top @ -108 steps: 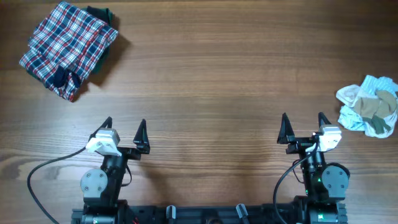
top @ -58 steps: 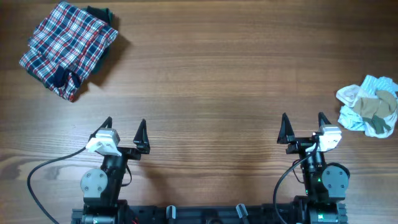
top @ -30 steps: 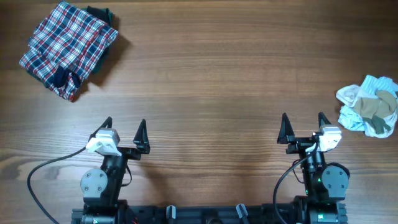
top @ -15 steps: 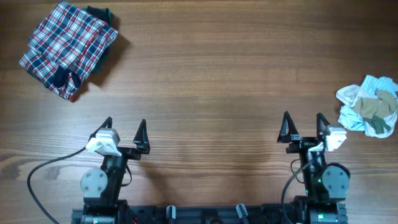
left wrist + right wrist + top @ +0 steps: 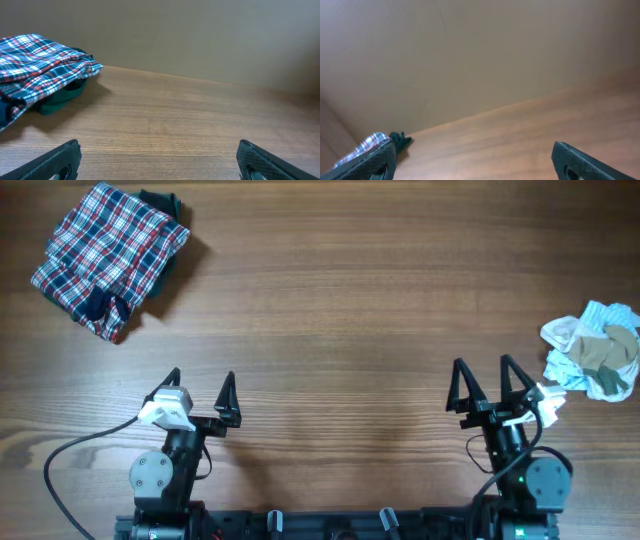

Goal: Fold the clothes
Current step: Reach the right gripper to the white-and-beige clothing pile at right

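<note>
The clothes lie near the right gripper; it and the left gripper gape wide, empty; the right has risen.

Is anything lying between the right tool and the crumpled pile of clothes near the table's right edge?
Nothing visible: only bare table separates the open right tool from the crumpled clothes.

- Crumpled clothes, far right: pile meets the overhead picture's edge; number of garments cannot be told.
- Plaid garment, far left: cut by the left wrist picture's edge.
- Dark green item: mostly covered by the plaid.
- Left gripper, right gripper: only finger ends show in the wrist views.
</note>
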You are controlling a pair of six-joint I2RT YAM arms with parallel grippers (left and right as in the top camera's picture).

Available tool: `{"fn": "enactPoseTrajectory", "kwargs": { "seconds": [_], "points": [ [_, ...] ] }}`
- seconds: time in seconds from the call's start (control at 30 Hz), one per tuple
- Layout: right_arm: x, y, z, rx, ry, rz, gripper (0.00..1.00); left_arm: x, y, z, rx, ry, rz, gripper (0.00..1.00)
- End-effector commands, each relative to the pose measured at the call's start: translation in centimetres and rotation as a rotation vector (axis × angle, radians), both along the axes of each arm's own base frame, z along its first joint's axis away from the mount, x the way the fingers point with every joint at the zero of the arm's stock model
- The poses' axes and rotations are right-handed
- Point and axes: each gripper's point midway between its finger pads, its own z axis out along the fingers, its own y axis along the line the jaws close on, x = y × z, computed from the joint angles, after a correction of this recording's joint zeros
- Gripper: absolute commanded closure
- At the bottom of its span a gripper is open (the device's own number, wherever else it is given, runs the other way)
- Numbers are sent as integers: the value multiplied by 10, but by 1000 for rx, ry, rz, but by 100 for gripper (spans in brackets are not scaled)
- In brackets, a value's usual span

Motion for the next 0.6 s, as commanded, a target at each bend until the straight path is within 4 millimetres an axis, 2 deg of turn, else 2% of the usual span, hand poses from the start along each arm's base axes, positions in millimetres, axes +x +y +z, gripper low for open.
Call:
{"fn": "enactPoseTrajectory", "kwargs": {
  "seconds": [0.0,0.23,0.43,0.57],
  "points": [
    [-9,-20,40,-81,-27,-126,0,0,4,-2,19,2,16,0],
    [4,-61,30,-149,241,-350,0,0,4,-2,19,2,16,0],
    [36,-70,27,-187,466,-368,0,0,4,-2,19,2,16,0],
    [61,-100,14,-183,696,-434,0,0,4,-2,19,2,16,0]
  ]
}}
